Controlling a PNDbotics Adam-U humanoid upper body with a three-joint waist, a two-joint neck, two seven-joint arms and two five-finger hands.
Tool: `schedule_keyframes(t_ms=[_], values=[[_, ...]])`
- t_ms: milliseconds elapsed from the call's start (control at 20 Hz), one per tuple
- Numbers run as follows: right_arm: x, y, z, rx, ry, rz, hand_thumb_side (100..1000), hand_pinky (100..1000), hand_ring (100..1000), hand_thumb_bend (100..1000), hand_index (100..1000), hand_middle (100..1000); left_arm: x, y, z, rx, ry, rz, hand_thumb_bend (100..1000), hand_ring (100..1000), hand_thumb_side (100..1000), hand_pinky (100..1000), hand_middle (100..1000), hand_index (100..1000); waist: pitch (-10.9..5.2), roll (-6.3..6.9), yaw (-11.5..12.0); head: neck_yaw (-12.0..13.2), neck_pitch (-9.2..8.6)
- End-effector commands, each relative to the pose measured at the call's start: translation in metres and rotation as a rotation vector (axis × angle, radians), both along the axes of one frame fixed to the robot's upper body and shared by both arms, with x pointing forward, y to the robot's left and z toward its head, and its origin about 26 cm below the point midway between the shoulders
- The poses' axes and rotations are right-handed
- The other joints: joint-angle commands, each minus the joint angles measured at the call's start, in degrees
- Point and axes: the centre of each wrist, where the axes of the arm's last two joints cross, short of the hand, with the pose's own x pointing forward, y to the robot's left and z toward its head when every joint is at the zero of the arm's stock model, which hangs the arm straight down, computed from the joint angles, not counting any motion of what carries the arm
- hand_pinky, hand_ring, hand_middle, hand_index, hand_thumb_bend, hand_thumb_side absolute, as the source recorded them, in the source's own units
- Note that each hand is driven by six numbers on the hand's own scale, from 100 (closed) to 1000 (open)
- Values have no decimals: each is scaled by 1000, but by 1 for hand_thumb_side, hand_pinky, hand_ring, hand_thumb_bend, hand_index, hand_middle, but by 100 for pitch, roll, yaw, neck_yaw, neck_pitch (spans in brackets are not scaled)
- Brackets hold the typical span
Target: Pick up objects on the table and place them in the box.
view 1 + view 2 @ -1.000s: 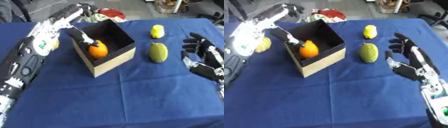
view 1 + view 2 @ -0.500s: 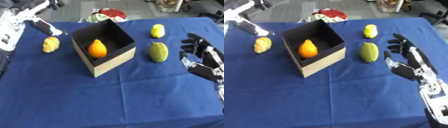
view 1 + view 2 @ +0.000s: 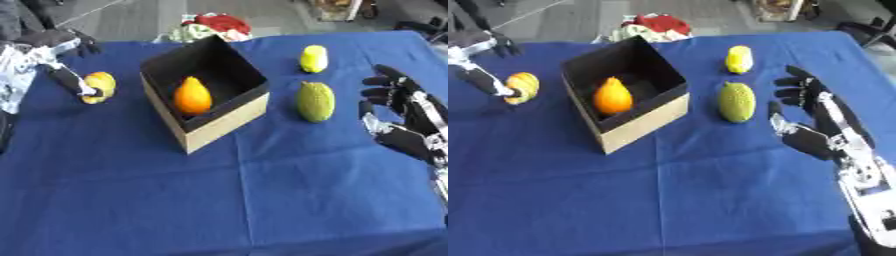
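A black-lined cardboard box stands open on the blue table, and an orange fruit lies inside it. Left of the box lies a yellow-orange fruit. My left hand hovers over it from the upper left, open, and one finger reaches down to the fruit's left side without closing round it. A green bumpy fruit lies right of the box. A small yellow fruit sits farther back. My right hand is open just right of the green fruit, holding nothing.
Red and pale things lie beyond the table's far edge. The blue cloth stretches wide in front of the box. The table's right edge runs close behind my right hand.
My left hand has left the box, with the orange fruit still inside, and has swung left to the yellow-orange fruit. My right hand has barely moved.
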Motion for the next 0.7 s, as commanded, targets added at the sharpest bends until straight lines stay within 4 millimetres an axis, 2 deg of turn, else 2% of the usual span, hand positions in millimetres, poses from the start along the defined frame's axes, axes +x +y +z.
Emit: schedule_keyframes(t_ms=[50,300,400,450,600,700], values=[[2,-3,12,-16,-34,5,129,822,796,195,964,795,4,7,8,14,-61,60,622,750,223,803,751,857,32,8,-37,13,-68],[3,-2,14,-13,-42,9,129,822,795,193,964,794,6,15,1,21,-115,174,586,730,199,785,736,844,107,13,-133,43,-156],[3,-1,15,-11,-43,10,129,822,795,193,964,794,6,19,-1,6,-124,208,539,712,177,770,724,836,137,17,-166,48,-194],[3,-1,15,-10,-44,10,129,822,795,192,964,793,6,21,-3,-3,-124,219,491,701,136,764,712,831,149,16,-179,47,-209],[3,-1,15,-7,-45,9,129,822,795,191,964,793,5,22,-9,-23,-96,220,433,682,100,753,689,817,170,9,-199,48,-228],[3,-1,15,-4,-44,8,130,822,795,190,964,793,5,22,-11,-30,-79,214,273,628,100,713,629,775,172,-1,-200,51,-219]])
